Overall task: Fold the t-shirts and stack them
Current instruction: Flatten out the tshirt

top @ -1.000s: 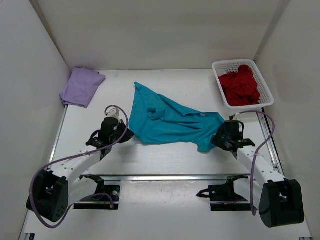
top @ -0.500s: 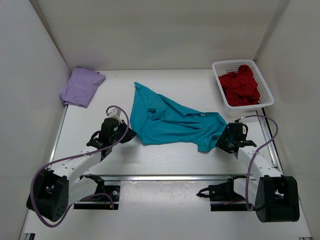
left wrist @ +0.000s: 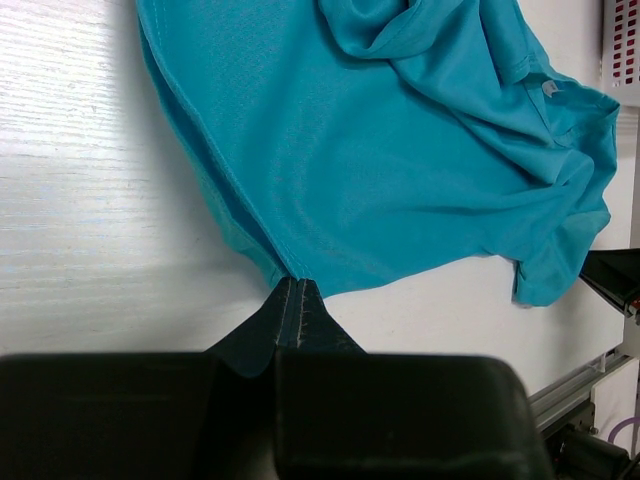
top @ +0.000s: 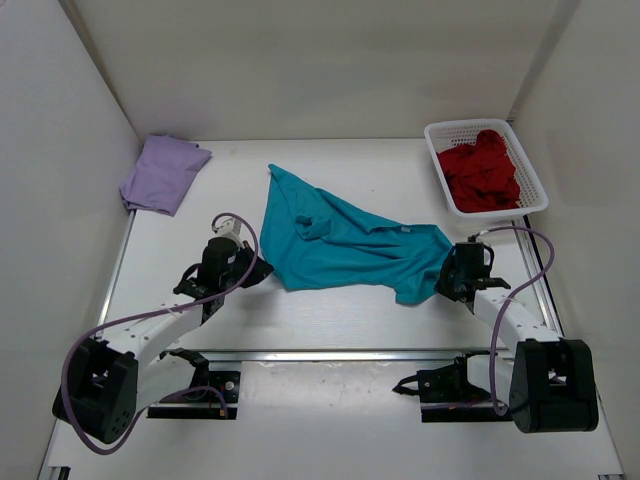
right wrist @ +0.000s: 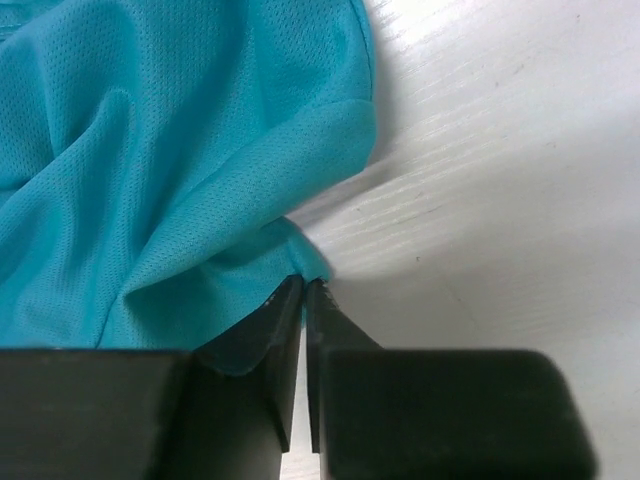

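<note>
The teal t-shirt (top: 340, 245) lies crumpled and spread across the middle of the table. My left gripper (top: 262, 268) is shut on its lower left hem (left wrist: 298, 285), and the cloth (left wrist: 400, 150) fans out away from the fingertips. At the shirt's right end, my right gripper (top: 443, 280) is shut on a small corner of the fabric's edge (right wrist: 305, 285); the mesh cloth (right wrist: 150, 150) bunches up to the left of the tips. The lavender t-shirt (top: 160, 172) lies folded at the far left. The dark red t-shirt (top: 482, 170) sits heaped in the basket.
The white mesh basket (top: 465, 124) stands at the far right corner, its edge showing in the left wrist view (left wrist: 625, 50). White walls close in the table at the left, back and right. A metal rail runs along the near edge (top: 330, 354).
The right gripper's jaws have closed on the right edge of the teal t-shirt, and its arm has shifted slightly to the right. The left gripper has stayed put.
</note>
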`<state>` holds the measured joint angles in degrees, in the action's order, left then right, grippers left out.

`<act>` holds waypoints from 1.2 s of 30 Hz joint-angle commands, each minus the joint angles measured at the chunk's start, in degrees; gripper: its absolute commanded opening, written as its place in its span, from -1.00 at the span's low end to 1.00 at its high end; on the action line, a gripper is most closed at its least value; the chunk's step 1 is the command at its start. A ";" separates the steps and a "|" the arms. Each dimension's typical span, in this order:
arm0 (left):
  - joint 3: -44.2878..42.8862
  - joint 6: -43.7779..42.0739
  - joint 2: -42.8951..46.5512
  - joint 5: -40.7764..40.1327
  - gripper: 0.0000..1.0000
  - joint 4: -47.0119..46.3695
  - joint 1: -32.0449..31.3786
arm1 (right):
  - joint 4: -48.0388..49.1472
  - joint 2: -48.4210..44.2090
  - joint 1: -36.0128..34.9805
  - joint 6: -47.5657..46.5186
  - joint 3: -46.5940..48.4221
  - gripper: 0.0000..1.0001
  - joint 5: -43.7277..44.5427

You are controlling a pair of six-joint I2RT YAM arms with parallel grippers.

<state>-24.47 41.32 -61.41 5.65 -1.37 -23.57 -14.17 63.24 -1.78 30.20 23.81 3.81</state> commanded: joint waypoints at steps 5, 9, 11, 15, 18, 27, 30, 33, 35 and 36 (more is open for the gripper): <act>-1.36 -0.19 0.33 2.69 -1.00 -0.13 2.12 | -2.08 -3.55 -0.68 -0.05 1.49 -1.00 1.90; -8.46 -1.77 -3.53 6.38 -1.00 3.37 4.41 | -8.74 -11.01 -5.32 -0.48 6.75 -1.00 3.73; -14.09 -3.25 -5.74 6.57 -1.00 6.79 3.36 | -13.58 -15.42 -7.52 -1.01 10.27 -1.00 5.67; -28.67 -5.46 -6.98 9.55 -1.00 12.78 3.26 | -23.42 -21.83 -8.24 -3.82 23.34 -0.98 7.18; -35.29 -3.62 -3.20 13.75 -1.00 13.06 10.28 | -28.01 -22.46 -9.72 -7.15 36.25 -1.00 8.22; -48.99 5.09 3.14 29.77 -1.00 11.90 36.93 | -33.37 -5.62 -17.20 -17.80 77.42 -1.00 10.35; -49.45 7.71 0.51 30.91 -1.00 9.03 38.24 | -31.71 2.29 -19.31 -20.35 83.23 -1.00 9.37; -49.19 6.24 -3.44 27.33 -1.00 10.24 37.90 | -30.13 9.94 -14.69 -21.41 86.39 -1.00 -0.95; -48.49 3.25 -6.25 23.47 -1.00 12.17 35.89 | -26.72 13.46 -11.75 -21.23 84.39 -1.00 -5.54; -47.18 2.37 -7.75 20.83 -1.00 12.70 34.66 | -24.87 16.01 -11.58 -21.75 83.68 -0.99 -6.44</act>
<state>-73.80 46.24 -64.14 31.94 7.29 12.84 -41.36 71.85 -15.27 10.92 109.97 4.86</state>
